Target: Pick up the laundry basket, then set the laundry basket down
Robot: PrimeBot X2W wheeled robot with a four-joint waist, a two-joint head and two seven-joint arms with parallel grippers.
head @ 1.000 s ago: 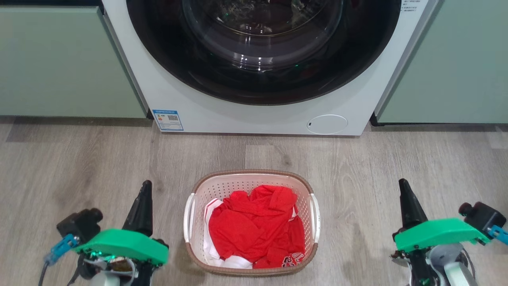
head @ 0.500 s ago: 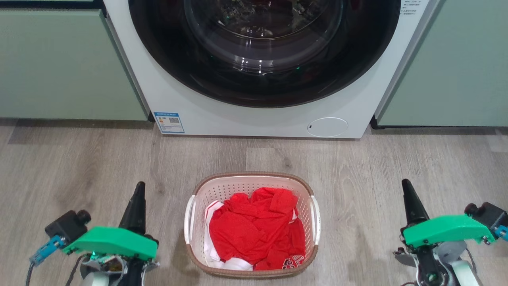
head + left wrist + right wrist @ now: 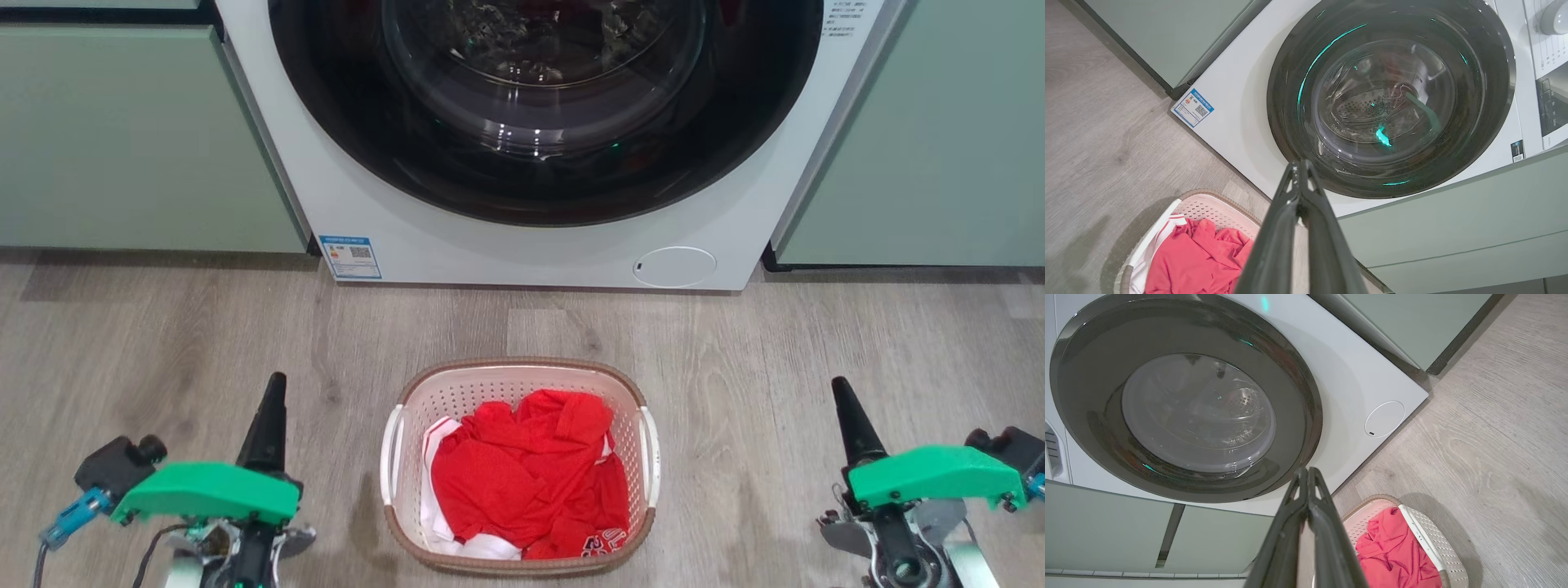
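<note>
Basket (image 3: 490, 390) holding red and white clothes (image 3: 522, 474) sits on the wood floor (image 3: 163, 343) just in front of the washing machine (image 3: 490, 253), midway between the two arms. Left gripper (image 3: 276, 382) and right gripper (image 3: 841, 385) hang well apart from it, one on each side. Each has its fingers pressed together at the tips, gripping nothing.

The left gripper (image 3: 274, 390) sits low on the left, well out to the side, its two dark fingers (image 3: 1274, 245) pressed tip to tip and pointing forward; the right gripper (image 3: 842, 394) mirrors it on the right, fingers (image 3: 1282, 547) likewise closed, both empty; a green left wrist cover (image 3: 208, 492) and right wrist cover (image 3: 931, 483) cap the wrists.
</note>
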